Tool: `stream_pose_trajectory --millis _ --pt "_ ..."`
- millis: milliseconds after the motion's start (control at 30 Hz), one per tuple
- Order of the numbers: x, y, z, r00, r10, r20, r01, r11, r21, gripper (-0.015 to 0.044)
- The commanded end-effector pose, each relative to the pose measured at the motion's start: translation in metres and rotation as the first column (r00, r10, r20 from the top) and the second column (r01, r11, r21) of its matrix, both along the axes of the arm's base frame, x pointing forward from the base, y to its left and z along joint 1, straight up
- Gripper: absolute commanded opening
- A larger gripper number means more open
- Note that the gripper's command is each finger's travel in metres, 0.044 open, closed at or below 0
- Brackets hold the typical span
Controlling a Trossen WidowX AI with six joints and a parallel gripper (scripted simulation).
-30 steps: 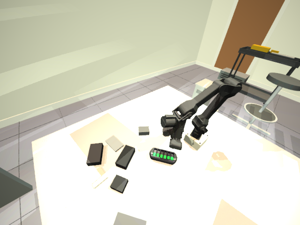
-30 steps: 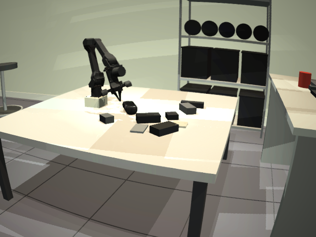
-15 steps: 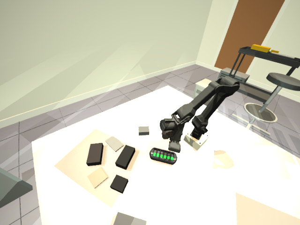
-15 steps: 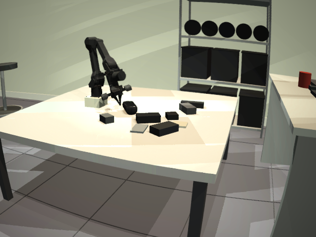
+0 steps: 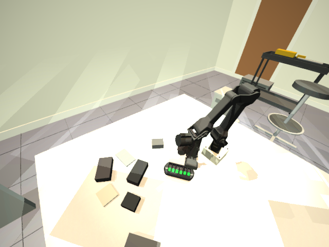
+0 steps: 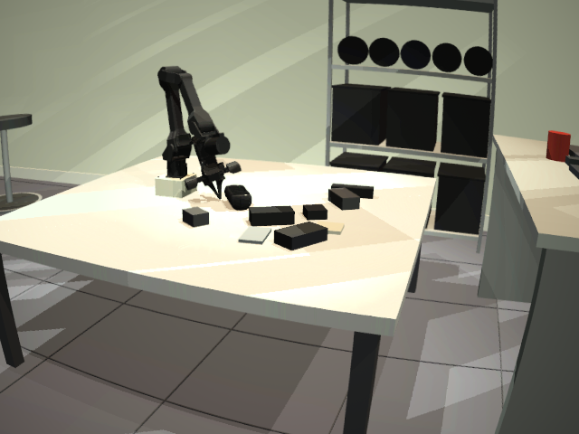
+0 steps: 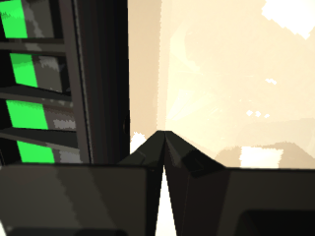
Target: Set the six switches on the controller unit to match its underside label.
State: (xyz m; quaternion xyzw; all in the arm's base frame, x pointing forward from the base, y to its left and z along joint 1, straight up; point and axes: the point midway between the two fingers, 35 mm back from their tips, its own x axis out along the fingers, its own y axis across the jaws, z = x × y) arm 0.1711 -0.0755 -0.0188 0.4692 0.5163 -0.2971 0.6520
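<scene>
The dark grey controller unit [image 5: 178, 172] [image 6: 238, 197] [image 7: 104, 88] sits with its switches facing up on the bench, so its underside label is hidden. Green ends of the switches show along one side in the top view. Four switches show in the wrist view, and which ends are pressed down is hard to tell. My gripper [image 6: 219, 197] [image 7: 163, 138] is shut with nothing between its fingertips. It points down low beside the unit's long side, on the side away from the green ends. In the top view the arm hides the fingertips.
A small grey block [image 5: 157, 143] [image 6: 195, 216] lies near the unit. Dark blocks [image 5: 137, 172] [image 5: 104, 169] [image 5: 130, 201] [image 6: 270, 215] and two thin pale plates [image 5: 125, 157] [image 5: 107, 194] lie farther off. Another dark block [image 5: 142, 241] [image 6: 344, 198] lies at the bottom of the top view.
</scene>
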Motion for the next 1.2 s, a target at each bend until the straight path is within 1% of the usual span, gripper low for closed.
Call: stream_pose_trajectory --millis 0,1167 --pt "0.0 0.002 -0.002 1.0 0.004 -0.004 -0.004 1.0 0.008 0.0" --pt "0.015 0.008 -0.002 1.0 0.004 -0.003 -0.004 1.0 0.009 0.0"
